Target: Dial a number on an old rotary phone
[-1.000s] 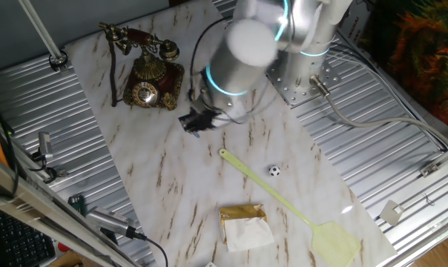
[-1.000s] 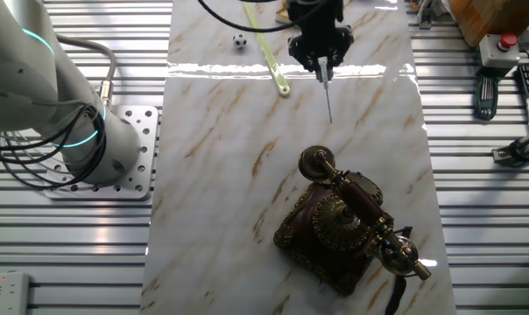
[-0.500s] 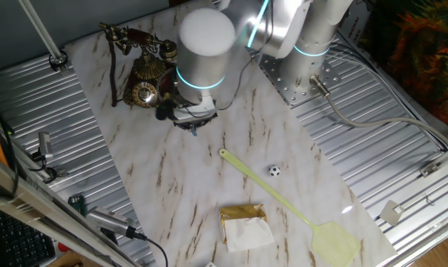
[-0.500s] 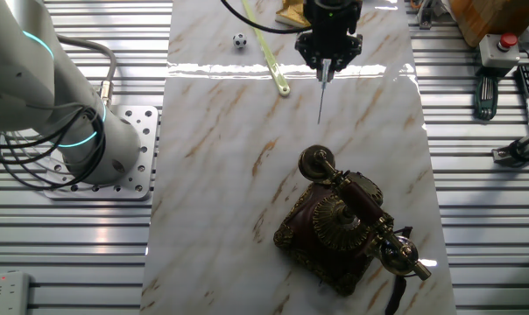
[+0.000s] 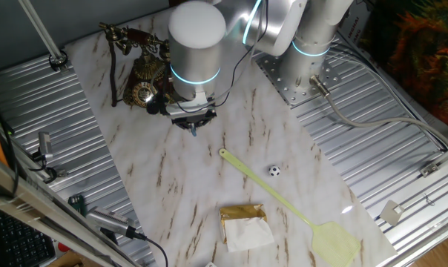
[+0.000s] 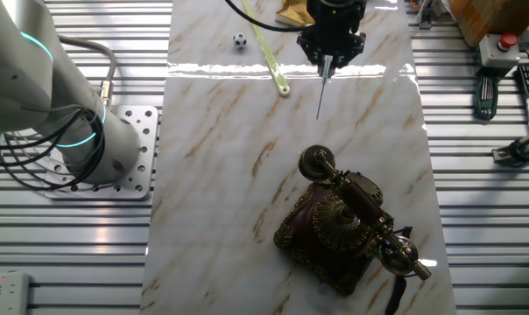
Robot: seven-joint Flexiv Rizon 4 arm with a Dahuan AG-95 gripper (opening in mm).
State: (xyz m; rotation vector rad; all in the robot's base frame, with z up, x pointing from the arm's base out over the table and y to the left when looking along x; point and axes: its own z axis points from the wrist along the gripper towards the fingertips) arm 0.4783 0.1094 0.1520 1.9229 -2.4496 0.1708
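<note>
The old rotary phone (image 5: 148, 73) stands at the far left corner of the marble board, its round brass dial (image 5: 142, 94) facing the front. In the other fixed view the phone (image 6: 342, 226) shows from behind, with its dark red-and-brass handset (image 6: 363, 203) lying on the cradle. My gripper (image 5: 192, 126) hangs just right of the phone, partly hidden under the arm's white wrist. In the other fixed view the gripper (image 6: 327, 70) is shut on a thin rod (image 6: 320, 96) that points down toward the phone, its tip a little short of the handset.
A yellow fly swatter (image 5: 283, 204) lies diagonally across the board, a tiny soccer ball (image 5: 274, 170) beside its handle. A gold packet with white tissue (image 5: 245, 225) sits at the front edge. The arm's base plate (image 6: 116, 149) and ribbed metal table flank the board.
The arm has turned at the wrist. The gripper and its rod are still in about the same place, still shut on the rod.
</note>
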